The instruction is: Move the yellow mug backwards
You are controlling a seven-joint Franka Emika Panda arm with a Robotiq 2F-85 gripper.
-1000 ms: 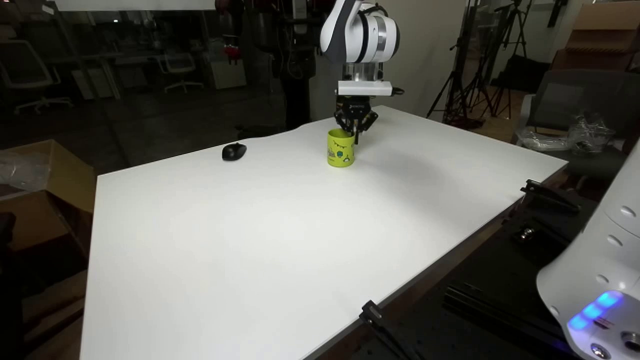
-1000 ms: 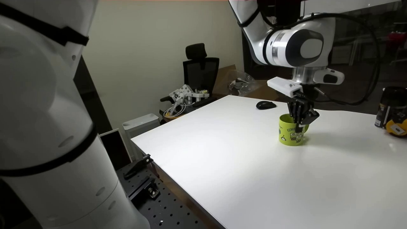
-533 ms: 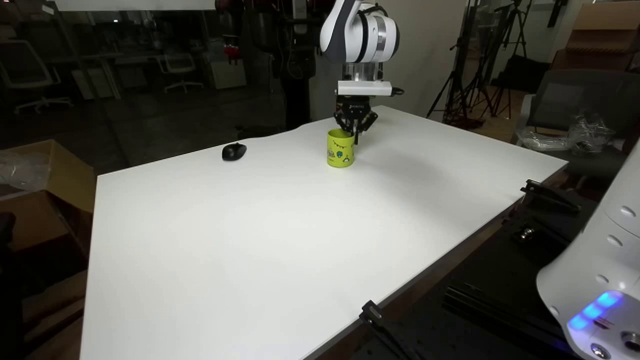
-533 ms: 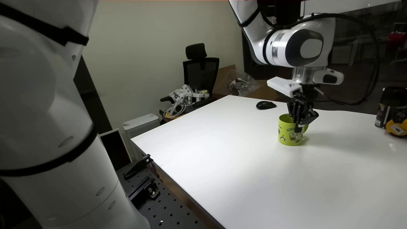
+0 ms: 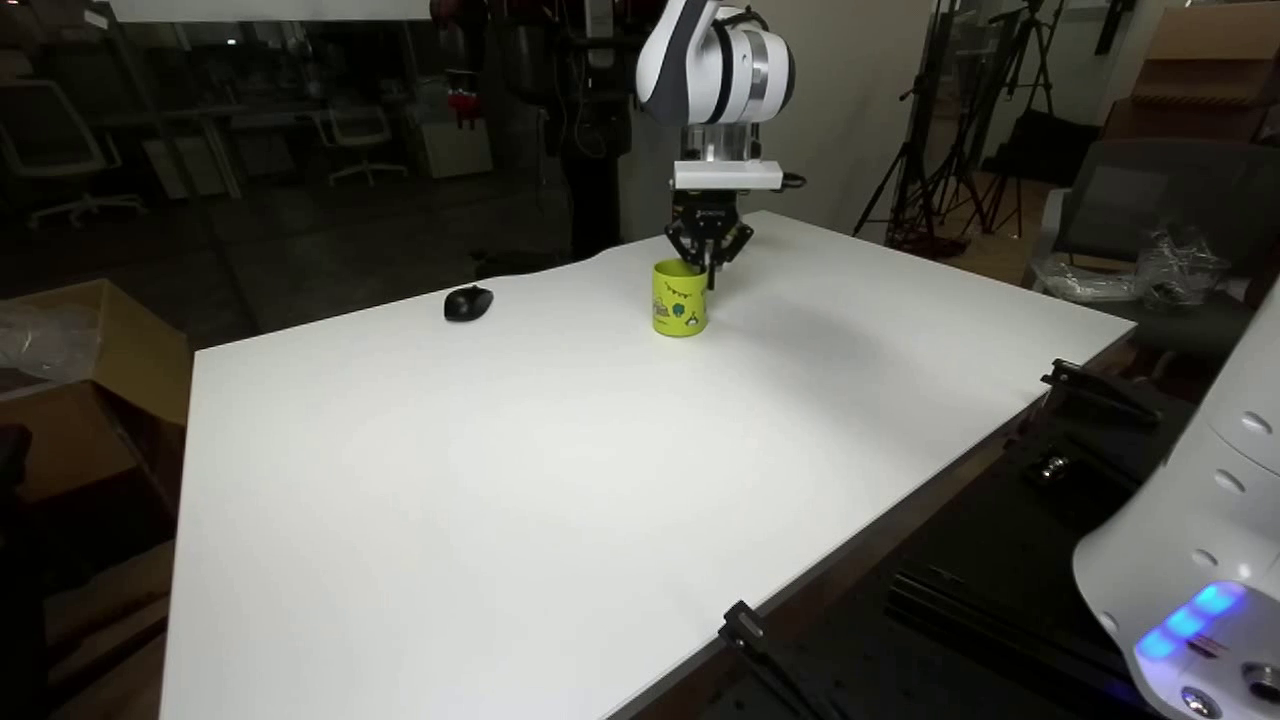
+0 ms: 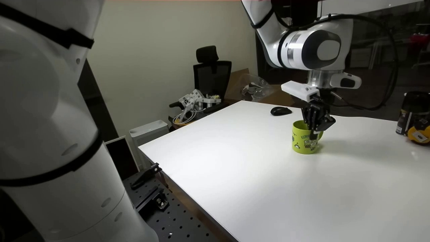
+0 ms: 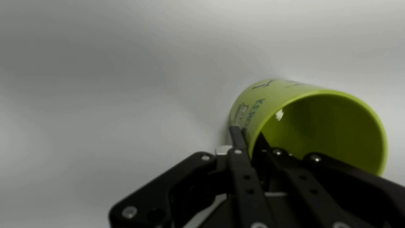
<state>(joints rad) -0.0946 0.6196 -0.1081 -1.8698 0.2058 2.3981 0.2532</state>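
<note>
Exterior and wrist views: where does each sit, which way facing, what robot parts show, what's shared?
An exterior view: near the base, looking down across the white table; base at picture right, wrist and gripper beyond.
An exterior view: beside the lower arm, looking across the table toward the black mouse; lower arm at picture left, wrist and gripper too.
Wrist view: on the wrist, looking down at the yellow mug; only the gripper shows, fingers astride its wall.
Both exterior views share table, mug, mouse and gripper.
</note>
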